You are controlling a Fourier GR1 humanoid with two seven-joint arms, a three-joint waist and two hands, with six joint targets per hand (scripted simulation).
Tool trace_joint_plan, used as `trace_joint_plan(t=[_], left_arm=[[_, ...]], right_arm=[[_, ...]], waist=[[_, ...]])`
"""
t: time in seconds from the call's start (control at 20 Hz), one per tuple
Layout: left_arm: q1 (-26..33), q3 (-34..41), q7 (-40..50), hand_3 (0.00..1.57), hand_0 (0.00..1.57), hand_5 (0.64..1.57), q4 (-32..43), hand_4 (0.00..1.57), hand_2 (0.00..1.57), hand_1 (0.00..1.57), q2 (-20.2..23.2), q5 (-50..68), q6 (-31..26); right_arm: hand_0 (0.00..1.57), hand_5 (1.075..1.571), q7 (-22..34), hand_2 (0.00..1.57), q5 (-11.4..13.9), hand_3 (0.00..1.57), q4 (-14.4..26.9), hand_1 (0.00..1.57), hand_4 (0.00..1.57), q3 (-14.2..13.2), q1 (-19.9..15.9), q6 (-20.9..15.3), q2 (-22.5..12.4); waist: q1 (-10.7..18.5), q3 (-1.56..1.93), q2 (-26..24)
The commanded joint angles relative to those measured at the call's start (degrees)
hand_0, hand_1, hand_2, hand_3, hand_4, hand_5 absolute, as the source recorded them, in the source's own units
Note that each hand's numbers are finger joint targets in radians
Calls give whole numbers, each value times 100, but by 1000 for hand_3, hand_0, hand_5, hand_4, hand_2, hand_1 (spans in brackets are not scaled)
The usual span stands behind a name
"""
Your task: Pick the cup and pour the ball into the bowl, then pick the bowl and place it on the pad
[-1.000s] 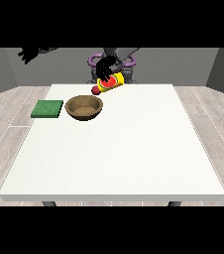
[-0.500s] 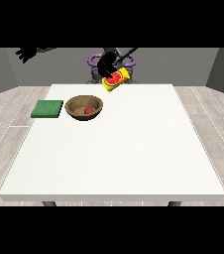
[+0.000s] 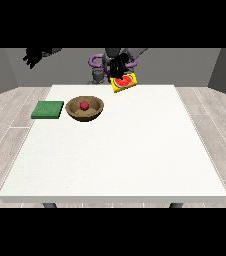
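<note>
Ball (image 3: 84,105) lies in bowl (image 3: 85,108): I log the pour as done. Hand at view's right (image 3: 118,67) grasps cup (image 3: 124,82). Bowl not yet on pad (image 3: 48,109). Other hand (image 3: 33,57): can't tell.

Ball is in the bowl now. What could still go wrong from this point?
The yellow cup sits tilted in the hand at the view's right, above the table's far edge; set down carelessly, it might tip or roll off. The red ball lies loose in the wooden bowl, so it may bounce out if the bowl tilts on its way to the green pad.
</note>
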Motion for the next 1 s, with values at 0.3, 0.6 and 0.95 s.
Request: trace_joint_plan(t=[0.3,0.6,0.95], left_arm=[[1517,1586,-953,1192,0,1535,-1050,1001,1571,0,57,2374,1438],[2435,2175,-1461,0,0,1495,-2185,846,0,0,-439,5537,1970],[3406,1700,-3293,0,0,1457,-3283,901,0,0,-448,7873,1302]], right_arm=[[0,1566,-63,0,94,0,7,0,564,-214,135,-430,-13],[0,1564,-132,0,-36,110,-177,0,590,-121,-372,-452,162],[0,1567,-643,0,364,0,-262,0,545,101,-336,-862,561]], waist=[[940,-8,88],[609,-132,1075],[968,-12,1519]])
